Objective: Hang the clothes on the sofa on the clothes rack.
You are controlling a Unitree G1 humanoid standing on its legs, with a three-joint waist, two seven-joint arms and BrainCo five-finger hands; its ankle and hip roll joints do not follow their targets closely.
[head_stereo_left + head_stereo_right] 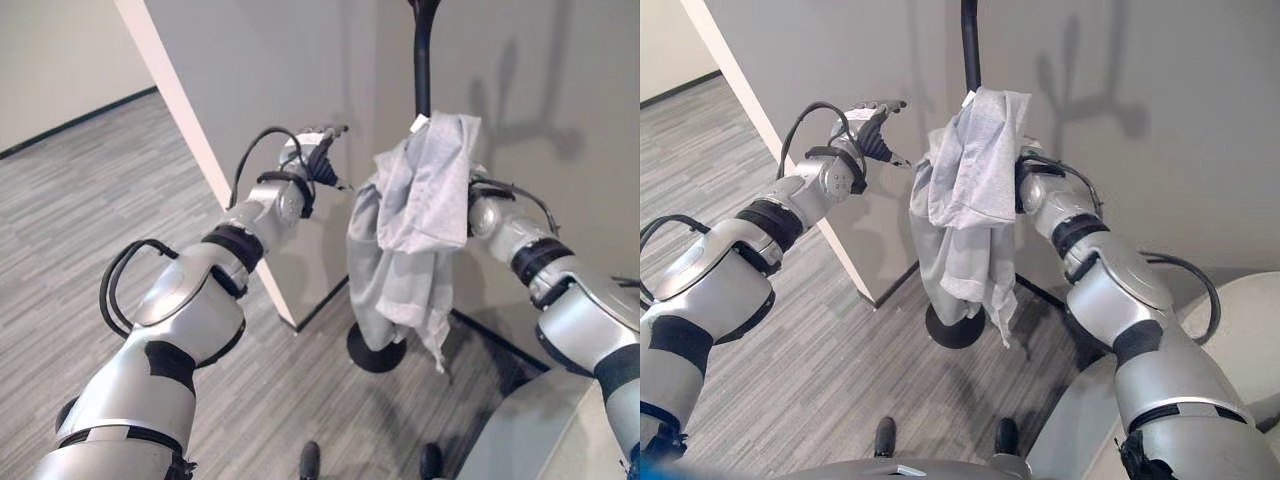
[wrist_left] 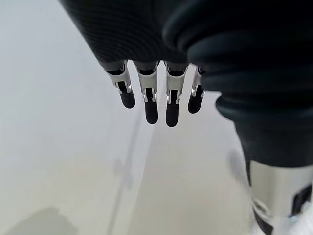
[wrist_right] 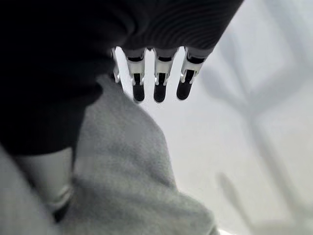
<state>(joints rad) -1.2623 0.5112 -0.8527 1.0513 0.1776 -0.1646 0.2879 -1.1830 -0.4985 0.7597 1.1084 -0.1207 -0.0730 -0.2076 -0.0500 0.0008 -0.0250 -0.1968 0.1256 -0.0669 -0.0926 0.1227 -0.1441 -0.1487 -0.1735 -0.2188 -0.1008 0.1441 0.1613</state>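
Grey plank-patterned floor [image 1: 90, 200] spreads open on the left, up to a pale wall corner [image 1: 200, 150]. The left hand [image 1: 318, 152] is raised near that wall, fingers [image 2: 151, 105] straight and released, holding nothing. The grey garment [image 1: 415, 220] hangs draped on the black rack pole [image 1: 422, 60], above its round base [image 1: 375, 350]. The right hand [image 3: 156, 78] sits behind the cloth, fingers extended and relaxed, touching fabric. A pale sofa edge [image 1: 540, 430] lies at the lower right.

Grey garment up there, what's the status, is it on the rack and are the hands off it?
Left hand open, raised beside the pole, holding nothing. Right hand open behind the grey garment. Garment draped on the clothes rack. Nothing in the way.
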